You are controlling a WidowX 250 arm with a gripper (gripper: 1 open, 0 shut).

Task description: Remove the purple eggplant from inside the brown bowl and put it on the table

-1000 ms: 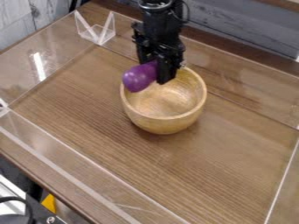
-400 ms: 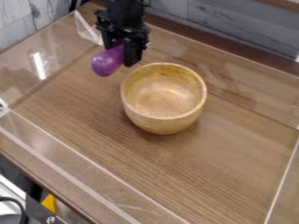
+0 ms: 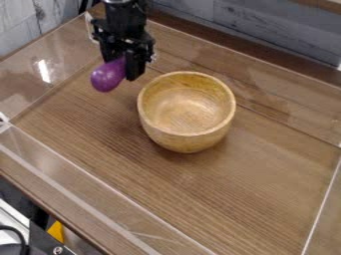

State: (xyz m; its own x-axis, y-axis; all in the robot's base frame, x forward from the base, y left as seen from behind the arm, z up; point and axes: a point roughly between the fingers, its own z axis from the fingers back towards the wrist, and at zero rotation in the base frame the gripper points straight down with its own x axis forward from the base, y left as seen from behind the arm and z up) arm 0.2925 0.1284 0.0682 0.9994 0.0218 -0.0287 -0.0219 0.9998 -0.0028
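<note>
The purple eggplant (image 3: 107, 76) hangs just above the table (image 3: 200, 189), left of the brown bowl (image 3: 186, 112) and outside its rim. My gripper (image 3: 123, 68) points straight down and is shut on the eggplant, whose rounded end sticks out to the left of the black fingers (image 3: 135, 66). The light-brown bowl stands upright in the middle of the tabletop, and its tan inside holds nothing.
Low clear plastic walls (image 3: 54, 60) run around the tabletop's edges, with a folded clear piece (image 3: 88, 22) at the back left. A grey plank wall (image 3: 266, 25) stands behind. Bare wood lies left of and in front of the bowl.
My gripper has carried the eggplant from over the bowl's left rim out to the left and slightly lower. The bowl has not moved.
</note>
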